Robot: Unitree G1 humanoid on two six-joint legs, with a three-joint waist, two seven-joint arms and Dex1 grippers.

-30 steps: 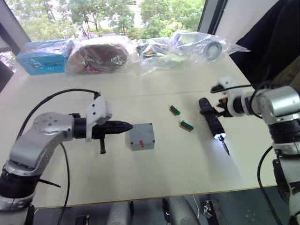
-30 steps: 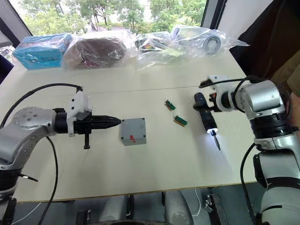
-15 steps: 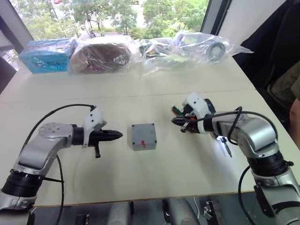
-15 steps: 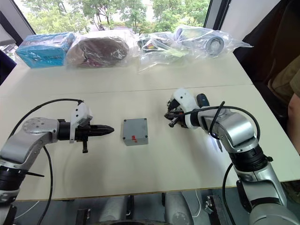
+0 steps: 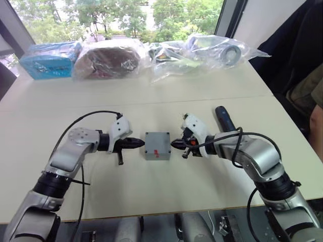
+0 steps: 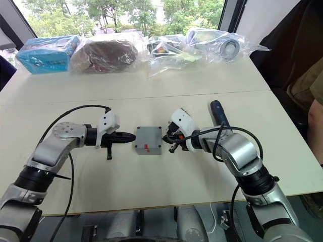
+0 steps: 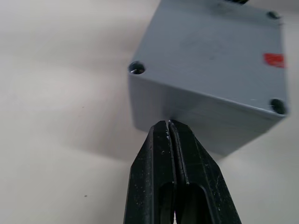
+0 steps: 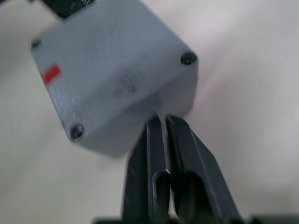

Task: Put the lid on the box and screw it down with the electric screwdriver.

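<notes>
L gripper [image 7: 169, 128] fingers together, tip at left wall of small square grey metal box [image 5: 157, 145] | R gripper [image 8: 161, 122] fingers together, tip at box's right wall | you've got flat grey lid w/ red mark [image 7: 219, 46] on the box, mid-table | dark blue-black pen-shaped electric screwdriver [image 5: 223, 117] lies on white table [image 5: 151, 196] behind R arm

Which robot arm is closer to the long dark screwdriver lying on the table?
The right. Its tool sits at the small grey metal box, with the dark pen-shaped electric screwdriver lying just beyond that arm. The left tool is across the box, farther away.
</notes>
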